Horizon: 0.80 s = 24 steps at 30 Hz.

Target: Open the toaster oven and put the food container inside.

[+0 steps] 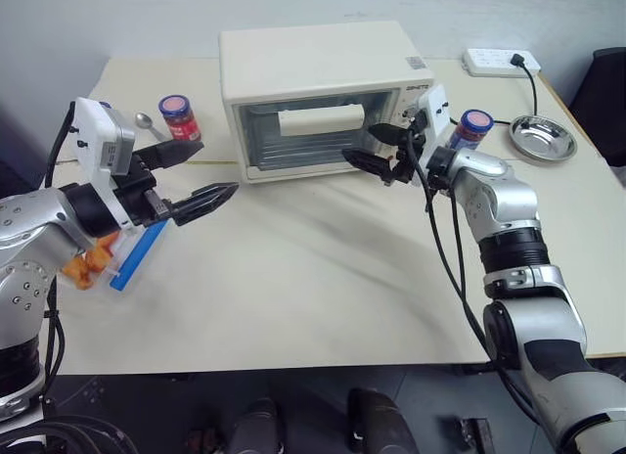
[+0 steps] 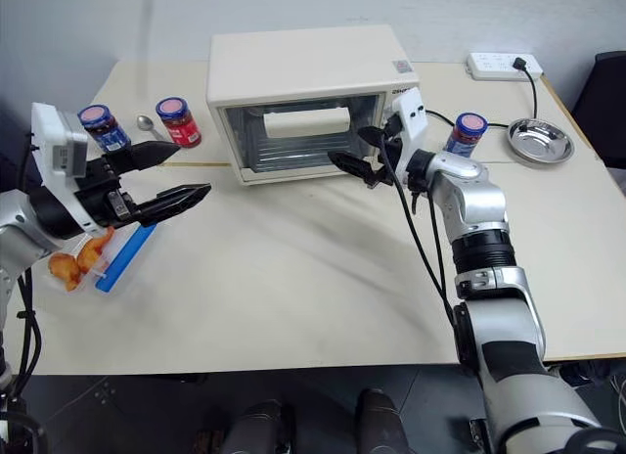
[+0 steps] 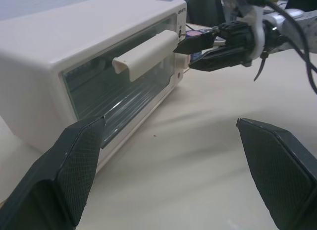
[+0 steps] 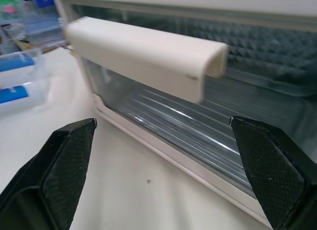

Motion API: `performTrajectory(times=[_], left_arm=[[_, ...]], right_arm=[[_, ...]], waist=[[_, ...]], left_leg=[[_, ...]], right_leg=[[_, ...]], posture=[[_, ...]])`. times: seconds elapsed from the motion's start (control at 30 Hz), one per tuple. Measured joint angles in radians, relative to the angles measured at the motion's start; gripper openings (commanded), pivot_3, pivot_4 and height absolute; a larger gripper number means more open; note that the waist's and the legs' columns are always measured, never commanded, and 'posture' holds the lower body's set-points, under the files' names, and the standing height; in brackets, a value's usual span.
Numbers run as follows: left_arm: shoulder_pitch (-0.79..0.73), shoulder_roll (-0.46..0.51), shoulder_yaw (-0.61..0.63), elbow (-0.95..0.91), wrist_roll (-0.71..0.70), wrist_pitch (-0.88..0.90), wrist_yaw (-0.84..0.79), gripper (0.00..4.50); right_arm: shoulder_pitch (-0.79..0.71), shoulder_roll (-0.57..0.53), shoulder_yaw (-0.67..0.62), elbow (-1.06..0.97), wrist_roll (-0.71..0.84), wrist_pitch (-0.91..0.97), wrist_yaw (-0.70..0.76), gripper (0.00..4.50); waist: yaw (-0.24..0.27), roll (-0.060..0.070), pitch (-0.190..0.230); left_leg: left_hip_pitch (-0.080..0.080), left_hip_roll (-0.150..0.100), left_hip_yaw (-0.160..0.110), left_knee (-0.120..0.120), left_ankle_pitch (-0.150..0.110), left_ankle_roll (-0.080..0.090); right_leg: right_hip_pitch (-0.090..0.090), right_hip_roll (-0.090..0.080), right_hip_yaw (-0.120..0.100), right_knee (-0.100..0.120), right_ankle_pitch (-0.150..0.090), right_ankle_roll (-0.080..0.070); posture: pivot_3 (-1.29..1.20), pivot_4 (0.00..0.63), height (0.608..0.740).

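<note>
At the back of the table (image 1: pixel 323 278) sits the toaster oven (image 1: pixel 323 92), door closed. Right end effector (image 1: pixel 377 149) hovers spread before its white handle (image 1: pixel 320 118). Left end effector (image 1: pixel 186 178) hangs spread above the food container (image 2: pixel 98 258) near the table's left edge.

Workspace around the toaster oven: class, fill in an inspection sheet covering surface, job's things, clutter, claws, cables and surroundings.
Surface: cream table, bare in the middle.
Job's things: toaster oven at the back, door shut; food container with blue clip near the left edge, under the left arm.
Clutter: red-lidded jar, blue-lidded jar, spoon, another jar, metal dish.
Claws: left claw open, empty, above the table; right claw open, empty, close to the door handle.
Cables: black cable from power strip.
Surroundings: dark chair to the right.
</note>
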Motion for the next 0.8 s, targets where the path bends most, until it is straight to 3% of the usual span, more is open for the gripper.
performTrajectory(times=[0.23,0.33,0.67,0.8], left_arm=[[-0.065,-0.033,-0.038,0.064,0.042,-0.029,0.003,4.5],[-0.139,-0.052,-0.062,0.135,0.081,-0.057,0.004,3.89],[-0.435,-0.135,-0.277,0.473,0.31,-0.231,-0.095,0.77],[-0.45,-0.173,-0.391,0.568,0.415,-0.304,-0.169,0.77]], right_arm=[[0.139,-0.019,-0.002,-0.201,0.049,0.064,0.072,4.49],[0.211,-0.029,0.001,-0.273,0.053,0.083,0.09,4.5],[0.315,-0.019,0.004,-0.399,0.047,0.104,0.022,4.5],[0.338,-0.007,0.003,-0.433,0.048,0.107,-0.023,4.5]], waist=[[0.0,0.0,0.0],[0.0,0.0,0.0],[0.0,0.0,0.0],[0.0,0.0,0.0]], left_leg=[[0.0,0.0,0.001,0.0,0.0,0.0],[0.0,0.0,0.002,0.0,0.0,0.0],[0.0,0.0,0.003,0.0,0.0,0.0],[0.0,0.0,0.003,0.0,0.0,0.0]], right_leg=[[-0.001,0.0,0.0,0.001,0.0,0.0],[-0.001,0.001,0.0,0.001,0.0,0.0],[-0.001,0.001,0.0,0.001,0.0,0.0],[-0.002,0.001,0.0,0.001,0.0,0.0]], posture=[[0.0,0.15,0.74],[0.0,0.15,0.74],[0.0,0.15,0.74],[0.0,0.15,0.74]])
